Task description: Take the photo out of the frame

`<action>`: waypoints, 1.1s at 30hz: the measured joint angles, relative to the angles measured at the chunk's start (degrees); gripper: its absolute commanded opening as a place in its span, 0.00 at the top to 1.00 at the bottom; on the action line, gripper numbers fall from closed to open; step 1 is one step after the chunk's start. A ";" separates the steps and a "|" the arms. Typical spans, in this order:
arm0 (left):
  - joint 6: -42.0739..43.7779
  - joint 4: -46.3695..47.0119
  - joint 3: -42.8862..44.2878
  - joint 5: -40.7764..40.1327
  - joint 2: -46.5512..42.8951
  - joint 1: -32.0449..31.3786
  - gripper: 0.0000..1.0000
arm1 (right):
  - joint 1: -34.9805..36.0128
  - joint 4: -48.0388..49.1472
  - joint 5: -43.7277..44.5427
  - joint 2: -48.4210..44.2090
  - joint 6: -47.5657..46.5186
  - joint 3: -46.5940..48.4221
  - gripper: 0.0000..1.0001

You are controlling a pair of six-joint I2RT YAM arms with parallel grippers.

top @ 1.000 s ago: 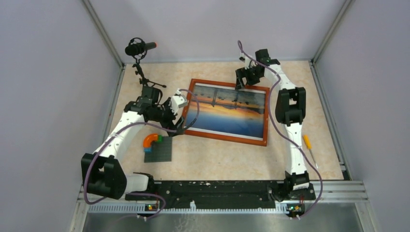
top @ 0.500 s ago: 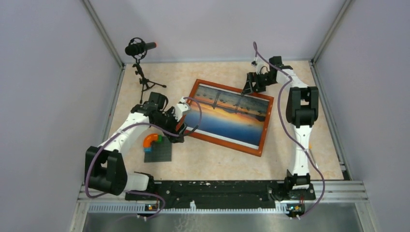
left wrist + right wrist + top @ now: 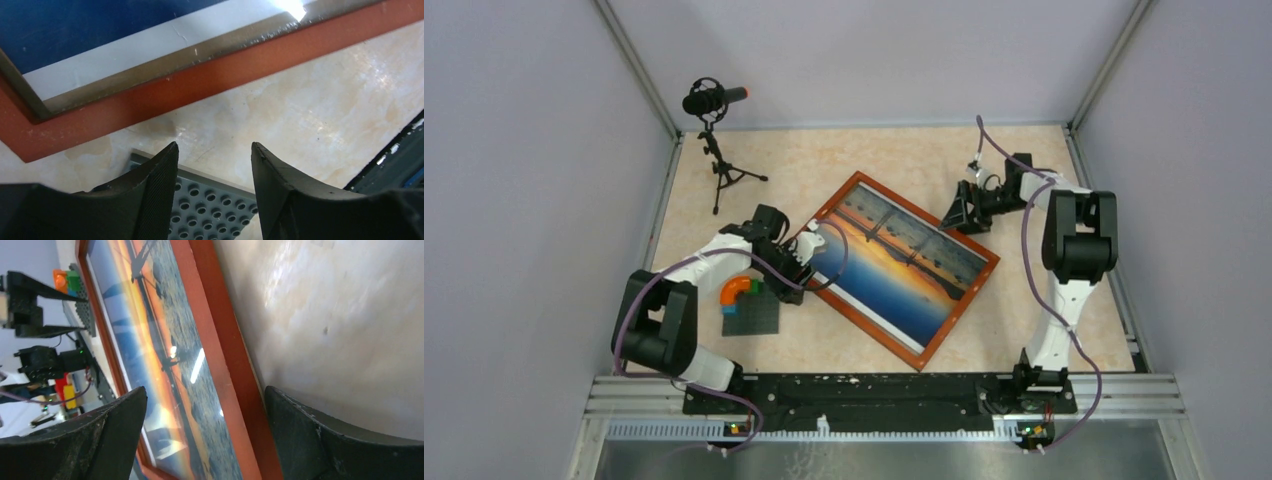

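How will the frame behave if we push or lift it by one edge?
Probably stiff: the frame has a thin wooden border and lies flat. It likely slides and pivots easily on the smooth table rather than tipping. The glossy front shows glare, so it may be slippery to pinch and possibly breakable.

You get a bright, evenly lit overhead view, sharp throughout, with only soft, short shadows on the bench [image 3: 824, 345]. In your left wrist view, white glare flares on the frame [image 3: 200, 82] near the top edge. Your right wrist view looks smeared, with light streaks reflected across the glossy photo [image 3: 160, 355].
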 measured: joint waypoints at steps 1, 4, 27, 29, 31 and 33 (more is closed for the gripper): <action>-0.04 0.61 0.00 -0.28 0.76 -0.13 0.41 | -0.31 0.00 -0.46 -0.52 0.07 -1.11 0.11; -0.04 2.47 0.00 -0.87 3.21 -0.79 0.41 | -0.96 -0.20 -1.75 -2.58 0.13 -5.14 0.11; 4.66 5.90 37.27 -3.06 34.32 -1.05 0.36 | -2.73 -14.80 0.72 -8.70 -9.51 -15.67 0.11; 4.00 6.12 41.42 -2.49 37.11 -1.05 0.33 | -2.73 -16.02 0.74 -8.70 -9.64 -16.28 0.11; 3.15 5.77 44.02 -1.86 38.71 -0.96 0.30 | -2.73 -16.94 0.83 -8.70 -9.73 -16.74 0.11; 1.86 4.57 45.59 -0.96 39.47 -0.68 0.27 | -2.73 -17.84 0.94 -8.70 -9.92 -17.14 0.10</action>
